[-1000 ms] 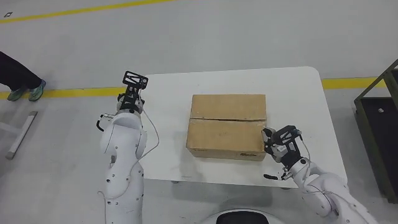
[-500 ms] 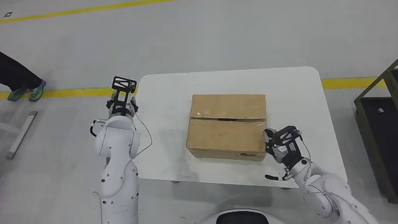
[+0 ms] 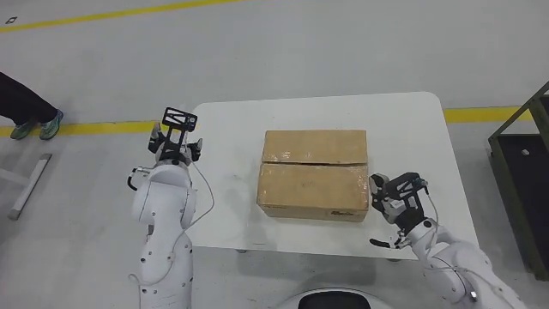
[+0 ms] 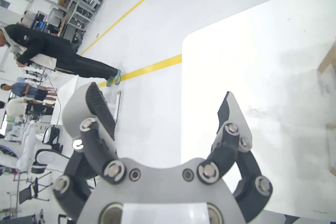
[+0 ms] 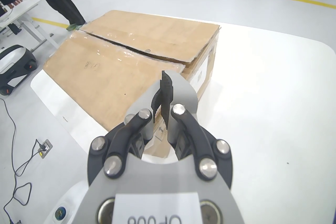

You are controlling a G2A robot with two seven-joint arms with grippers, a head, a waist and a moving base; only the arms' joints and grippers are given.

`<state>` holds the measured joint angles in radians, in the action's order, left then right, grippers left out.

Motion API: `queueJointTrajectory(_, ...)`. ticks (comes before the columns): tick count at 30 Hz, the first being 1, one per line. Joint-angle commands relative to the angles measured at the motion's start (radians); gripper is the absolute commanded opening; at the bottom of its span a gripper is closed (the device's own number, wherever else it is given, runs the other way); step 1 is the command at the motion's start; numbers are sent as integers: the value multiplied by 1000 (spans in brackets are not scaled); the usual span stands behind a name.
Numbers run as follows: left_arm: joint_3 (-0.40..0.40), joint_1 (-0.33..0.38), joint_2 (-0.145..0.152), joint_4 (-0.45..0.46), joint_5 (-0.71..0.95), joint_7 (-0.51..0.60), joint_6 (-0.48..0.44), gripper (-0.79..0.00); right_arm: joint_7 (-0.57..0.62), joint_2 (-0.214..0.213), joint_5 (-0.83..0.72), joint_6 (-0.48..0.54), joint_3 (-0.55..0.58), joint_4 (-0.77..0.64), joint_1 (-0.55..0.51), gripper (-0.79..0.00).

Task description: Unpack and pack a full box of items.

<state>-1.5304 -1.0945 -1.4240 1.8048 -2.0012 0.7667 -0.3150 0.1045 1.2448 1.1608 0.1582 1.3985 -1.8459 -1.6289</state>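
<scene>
Since the earlier frames the right gripper (image 3: 396, 189) has been drawn slightly off the box's near right corner, while the left gripper (image 3: 180, 120) has been swung out past the table's left edge and partly brought back. Nearest the robot, the right gripper (image 5: 164, 89) is held just beside that corner with its jaws pressed together and nothing between them. Beyond it, the brown rectangular cardboard box (image 3: 313, 174) sits in the middle of the white round-cornered table (image 3: 403, 116), its two top flaps (image 5: 118, 59) down and a dark gap showing along the taped centre seam. Farthest out, the left gripper (image 4: 160, 93) is held over the table's left edge, jaws wide apart and empty. Opening appears to be the step in hand. It is probably best done by bringing the open left gripper in over the box top at the seam, while the right gripper draws away from the box.
</scene>
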Motion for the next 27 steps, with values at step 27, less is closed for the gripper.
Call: queueJointTrajectory(27, 593, 211, -84, -354, 71, -28, -107, 0, -108, -15, -169, 16, 278, -29, -185, -785)
